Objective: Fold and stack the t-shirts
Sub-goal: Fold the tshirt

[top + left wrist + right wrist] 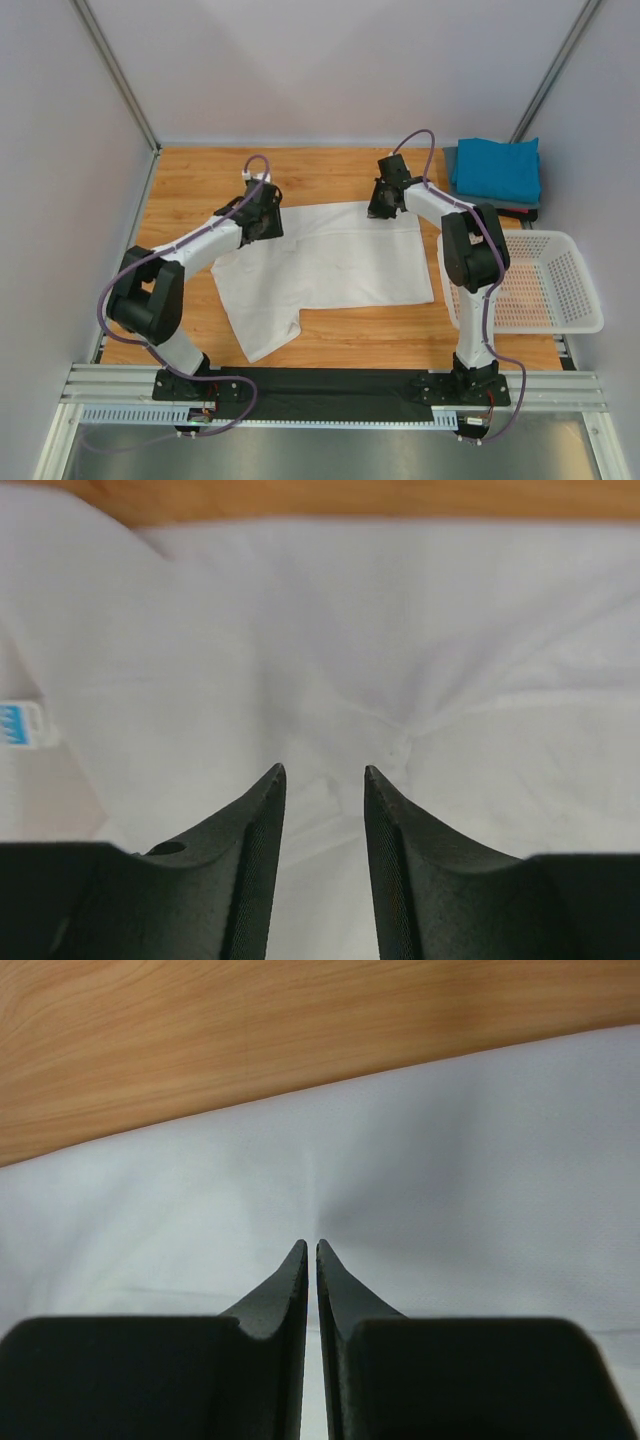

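Two white arms (pixel 205 240) with black joints and purple cables (pixel 424 132)

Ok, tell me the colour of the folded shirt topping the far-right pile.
The shirt is teal blue; top external view.

A white mesh basket (pixel 540 285) sits at the right edge of the wooden table (pixel 190 190).

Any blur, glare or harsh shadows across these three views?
Top external: evenly lit and sharp, with only soft shadows on the table. Left wrist: the white t-shirt looks washed out, and the blue label is blurred. Right wrist: the dark fingers lose detail, while the wood grain is clear.
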Motion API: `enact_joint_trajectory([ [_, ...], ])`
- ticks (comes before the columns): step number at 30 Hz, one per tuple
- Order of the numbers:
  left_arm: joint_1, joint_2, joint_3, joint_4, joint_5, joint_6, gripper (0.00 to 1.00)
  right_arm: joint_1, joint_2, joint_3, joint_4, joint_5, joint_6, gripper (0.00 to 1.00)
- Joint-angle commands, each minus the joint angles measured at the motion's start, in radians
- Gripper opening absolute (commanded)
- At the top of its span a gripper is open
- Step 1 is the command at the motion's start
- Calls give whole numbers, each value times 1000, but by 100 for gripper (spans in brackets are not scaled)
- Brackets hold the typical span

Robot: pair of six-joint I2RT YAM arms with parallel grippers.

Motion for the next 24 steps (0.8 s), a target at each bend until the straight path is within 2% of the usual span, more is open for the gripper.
enact_joint_trajectory([
  [1,114,-65,76,14,-57,29,45,2,-62,32,-14,33,-13,8],
  [5,212,-1,150,-46,-64,14,57,0,-57,49,-25,73,-10,8],
  [6,246,4,141,-47,-66,-9,60,-2,-56,50,-31,70,-8,8],
  [9,304,-15,94,-20,-49,-57,63,0,-57,47,-31,72,-8,8],
  [14,435,-24,-37,107,90,-135,61,0,-53,47,-40,78,-18,8],
  [24,449,57,-51,236,176,-138,51,1,-37,59,-43,64,-4,8],
])
